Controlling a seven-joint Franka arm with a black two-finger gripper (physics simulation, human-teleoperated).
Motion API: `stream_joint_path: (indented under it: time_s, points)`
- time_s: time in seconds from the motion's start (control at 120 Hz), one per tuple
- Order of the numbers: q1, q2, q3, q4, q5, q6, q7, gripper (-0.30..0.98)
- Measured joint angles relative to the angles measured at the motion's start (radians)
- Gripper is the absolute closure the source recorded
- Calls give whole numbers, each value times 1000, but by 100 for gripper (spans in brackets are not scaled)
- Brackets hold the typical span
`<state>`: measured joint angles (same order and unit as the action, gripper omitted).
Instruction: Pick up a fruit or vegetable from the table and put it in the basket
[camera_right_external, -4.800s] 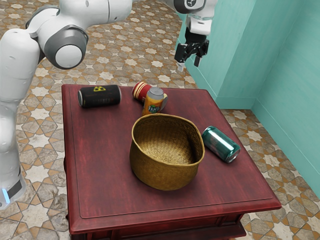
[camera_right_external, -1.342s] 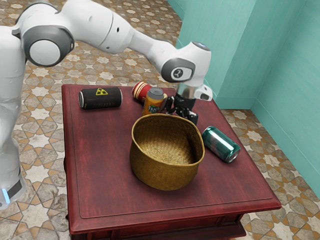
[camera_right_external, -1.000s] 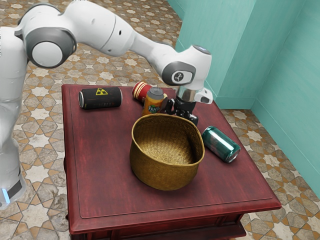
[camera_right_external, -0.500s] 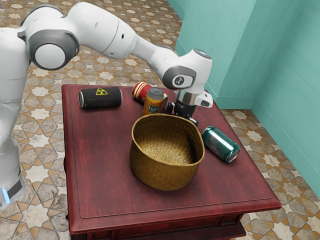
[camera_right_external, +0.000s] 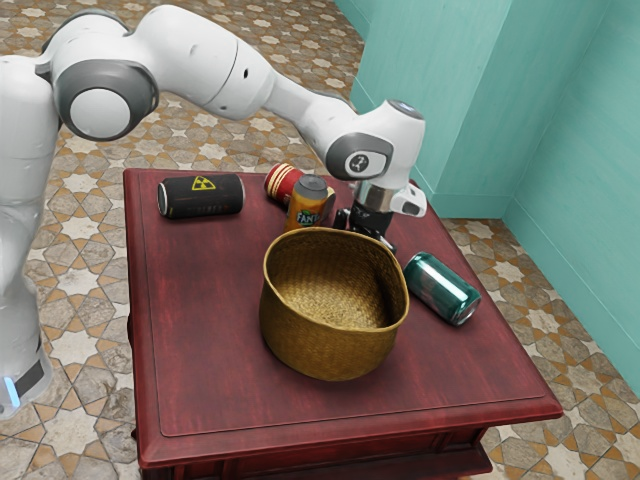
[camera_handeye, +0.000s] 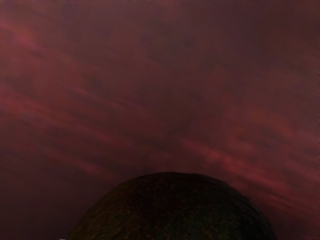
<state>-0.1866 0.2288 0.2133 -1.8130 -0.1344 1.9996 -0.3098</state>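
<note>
One dark rounded object (camera_handeye: 172, 210): seen close up
Black two-finger gripper (camera_right_external: 372, 222): partly hidden by round woven basket (camera_right_external: 330, 350)
Grip: cannot be told

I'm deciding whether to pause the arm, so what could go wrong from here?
The hand is low, close to the basket, so a sideways move might shove it. The orange can stands upright nearby and could be toppled. The dark thing at the hand looks round, so it might slip or roll.

The orange can (camera_right_external: 303, 216) reads "FANTA"; the black can (camera_right_external: 201, 196), a radiation sign.
</note>
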Motion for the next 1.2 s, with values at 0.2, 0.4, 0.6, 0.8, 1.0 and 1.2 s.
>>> stream_joint_path:
  time_s: [0.2,0.4,0.6,0.8,1.0,1.2]
  points:
    - [1,-4,1,5,1,-1,3,27]
    - [1,-55,6,10,2,-13,7,30]
    - [11,-148,9,35,5,-49,11,30]
    - [15,-233,-3,78,6,-99,16,30]
    - [-34,-288,-6,81,5,-142,16,30]
    - [-188,-313,-6,80,4,-179,7,31]
